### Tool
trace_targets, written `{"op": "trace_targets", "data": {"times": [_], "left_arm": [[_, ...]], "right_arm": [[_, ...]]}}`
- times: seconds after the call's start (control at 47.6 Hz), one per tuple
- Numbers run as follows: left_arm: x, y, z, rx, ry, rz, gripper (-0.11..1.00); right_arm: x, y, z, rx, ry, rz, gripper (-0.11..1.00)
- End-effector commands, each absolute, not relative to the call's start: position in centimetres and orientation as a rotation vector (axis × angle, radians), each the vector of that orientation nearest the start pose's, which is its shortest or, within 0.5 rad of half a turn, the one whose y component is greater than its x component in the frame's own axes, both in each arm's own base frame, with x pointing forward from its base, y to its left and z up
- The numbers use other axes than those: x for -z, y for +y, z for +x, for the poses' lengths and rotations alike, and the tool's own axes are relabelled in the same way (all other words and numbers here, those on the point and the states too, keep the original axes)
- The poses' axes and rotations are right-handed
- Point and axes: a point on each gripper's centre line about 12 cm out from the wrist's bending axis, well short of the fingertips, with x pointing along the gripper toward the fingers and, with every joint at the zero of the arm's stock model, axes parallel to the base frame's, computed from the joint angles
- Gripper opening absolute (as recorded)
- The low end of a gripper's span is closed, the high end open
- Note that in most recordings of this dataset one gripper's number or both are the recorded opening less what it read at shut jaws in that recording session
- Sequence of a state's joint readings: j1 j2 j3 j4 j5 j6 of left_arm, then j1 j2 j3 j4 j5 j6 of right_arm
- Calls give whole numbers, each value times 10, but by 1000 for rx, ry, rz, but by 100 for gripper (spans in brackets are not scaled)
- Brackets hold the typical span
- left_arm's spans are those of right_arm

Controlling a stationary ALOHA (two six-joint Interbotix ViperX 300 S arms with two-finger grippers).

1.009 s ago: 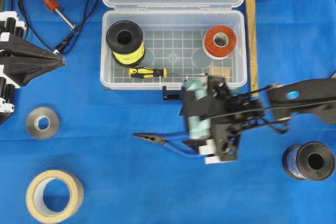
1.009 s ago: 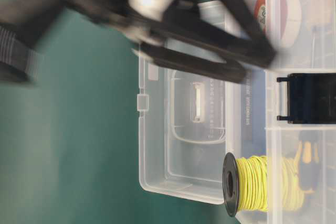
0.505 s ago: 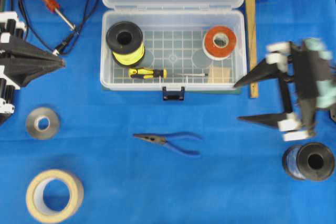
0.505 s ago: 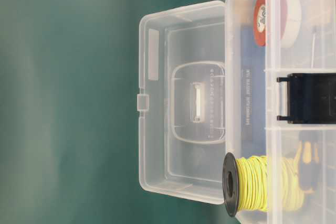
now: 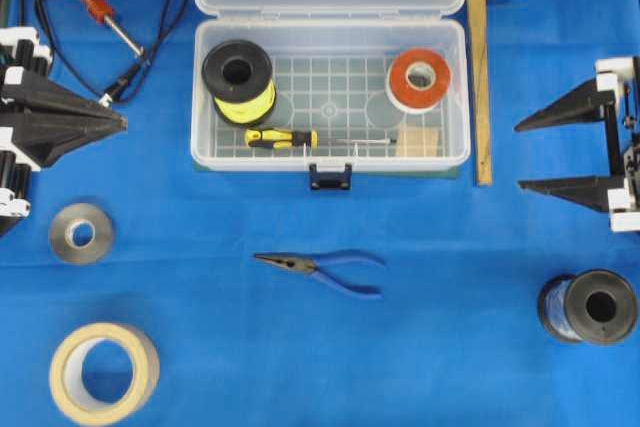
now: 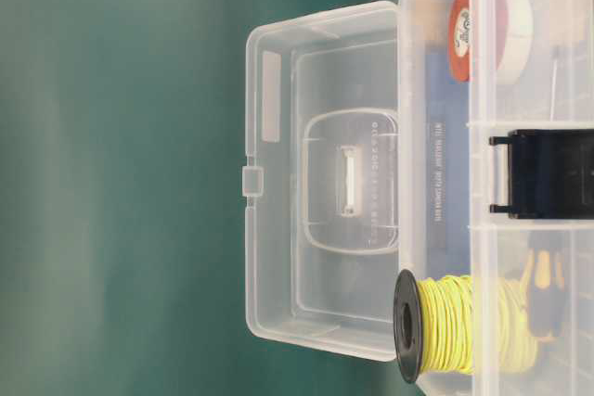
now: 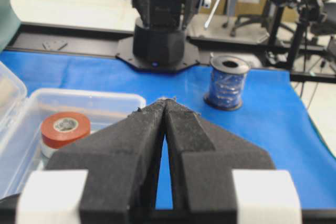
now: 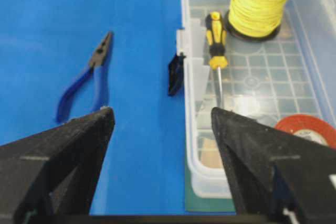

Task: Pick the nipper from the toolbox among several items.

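Observation:
The nipper point(image 5: 322, 269), with blue handles and thin dark jaws, lies on the blue cloth in front of the toolbox point(image 5: 455, 97); it also shows in the right wrist view point(image 8: 88, 74). The clear toolbox stands open with its lid back, and shows in the table-level view point(image 6: 436, 183) and the right wrist view point(image 8: 191, 145). My right gripper point(image 5: 520, 155) is open and empty at the right edge, far from the nipper; its jaws stand wide apart in the right wrist view point(image 8: 160, 111). My left gripper point(image 5: 124, 122) is shut and empty at the left edge; it also shows in the left wrist view point(image 7: 166, 100).
The toolbox holds a yellow wire spool point(image 5: 238, 80), a yellow-and-black screwdriver point(image 5: 285, 138), red tape point(image 5: 419, 78) and a small wooden block point(image 5: 418, 140). On the cloth lie a soldering iron point(image 5: 92, 7), a grey tape roll point(image 5: 81, 234), masking tape point(image 5: 103, 372), a blue wire spool point(image 5: 588, 307) and a wooden mallet point(image 5: 484, 67).
My right gripper drew back from over the nipper on the cloth to the right edge, open. The nipper has stayed where it was. The left arm has not moved.

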State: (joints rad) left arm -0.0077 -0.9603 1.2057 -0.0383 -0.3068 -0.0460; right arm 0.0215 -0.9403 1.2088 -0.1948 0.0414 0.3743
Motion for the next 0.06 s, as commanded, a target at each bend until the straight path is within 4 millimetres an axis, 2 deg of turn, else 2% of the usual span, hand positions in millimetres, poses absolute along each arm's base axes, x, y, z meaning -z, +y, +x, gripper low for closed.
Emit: {"op": "trace_targets", "data": {"times": [0.0, 0.042], "left_arm": [[-286, -1, 199, 4, -73, -82, 0], [-286, -2, 199, 6, -75, -82, 0]], "right_arm": [[-241, 4, 196, 10, 289, 179, 76], [-241, 4, 196, 10, 290, 179, 76]]}}
